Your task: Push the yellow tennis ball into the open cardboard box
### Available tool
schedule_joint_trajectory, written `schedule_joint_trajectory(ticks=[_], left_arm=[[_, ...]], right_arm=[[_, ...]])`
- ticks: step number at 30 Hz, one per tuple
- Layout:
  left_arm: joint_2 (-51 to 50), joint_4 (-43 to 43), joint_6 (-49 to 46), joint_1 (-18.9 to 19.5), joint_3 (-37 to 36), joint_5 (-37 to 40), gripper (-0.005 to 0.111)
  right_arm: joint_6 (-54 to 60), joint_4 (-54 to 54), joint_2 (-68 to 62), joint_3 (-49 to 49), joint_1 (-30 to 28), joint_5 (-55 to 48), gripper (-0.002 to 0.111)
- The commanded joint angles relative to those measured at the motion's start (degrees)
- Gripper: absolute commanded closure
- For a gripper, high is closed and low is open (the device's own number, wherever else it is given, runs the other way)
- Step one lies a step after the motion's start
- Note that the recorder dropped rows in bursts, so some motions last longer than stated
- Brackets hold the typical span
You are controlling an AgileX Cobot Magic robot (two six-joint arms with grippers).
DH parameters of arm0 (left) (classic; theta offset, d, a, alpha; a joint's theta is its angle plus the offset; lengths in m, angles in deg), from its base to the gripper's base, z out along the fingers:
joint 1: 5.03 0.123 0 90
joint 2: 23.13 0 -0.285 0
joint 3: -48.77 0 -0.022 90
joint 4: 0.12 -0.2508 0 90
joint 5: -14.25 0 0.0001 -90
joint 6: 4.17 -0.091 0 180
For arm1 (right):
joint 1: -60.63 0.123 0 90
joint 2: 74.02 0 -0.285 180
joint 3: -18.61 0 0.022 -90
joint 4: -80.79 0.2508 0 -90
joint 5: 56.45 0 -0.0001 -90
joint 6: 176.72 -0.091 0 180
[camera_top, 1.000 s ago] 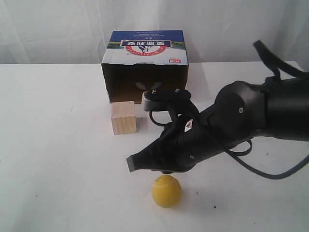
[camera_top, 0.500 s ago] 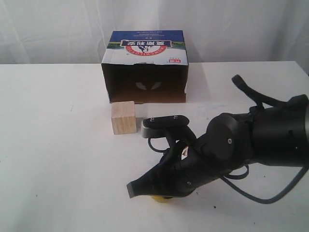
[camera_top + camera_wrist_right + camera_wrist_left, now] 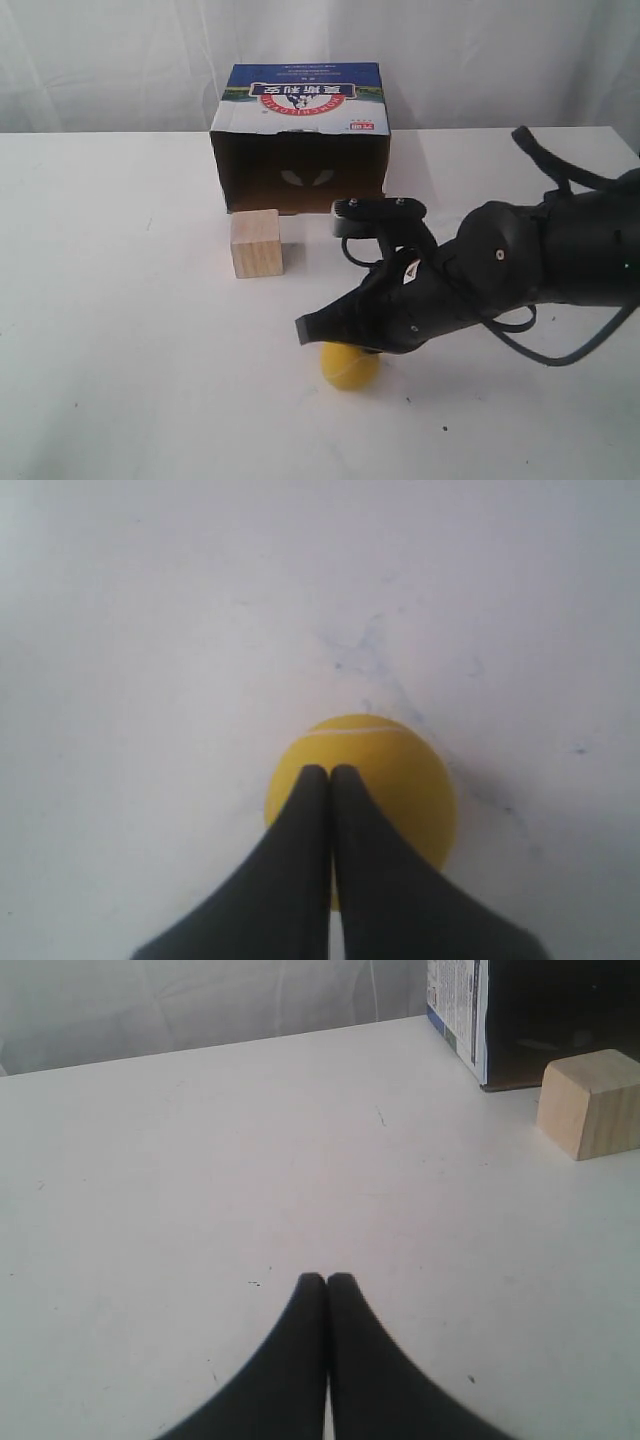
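Status: right gripper [image 3: 305, 330] has its fingers pressed together on nothing, so it works as a blunt pusher. Its tip is over the small deep-yellow tennis ball [image 3: 348, 368]; can't tell if they touch. The ball sits on the white table [image 3: 120, 320], well short of the open brown cardboard box [image 3: 300, 100], whose dark mouth faces it. Your lane looks clear of the pale wooden cube [image 3: 256, 243] by the box's left corner. Left gripper [image 3: 326, 1280] is clenched empty, likely parked.
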Motion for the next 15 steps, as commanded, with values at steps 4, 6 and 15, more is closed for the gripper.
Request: schedule_joint_trajectory(ticks=[4, 6, 15], left_arm=[[0.25, -0.21, -0.1, -0.38, -0.21, -0.46, 0.107], [0.25, -0.21, -0.1, -0.38, -0.21, -0.46, 0.107], [0.25, -0.21, -0.1, -0.38, -0.21, -0.46, 0.107]], right_arm=[[2.93, -3.16, -0.2, -2.83, -2.84, 1.65, 0.108], [2.93, -5.34, -0.2, -4.98, -2.84, 2.94, 0.108], [-10.11, -17.73, 1.07, -7.26, -2.84, -10.2, 0.108]])
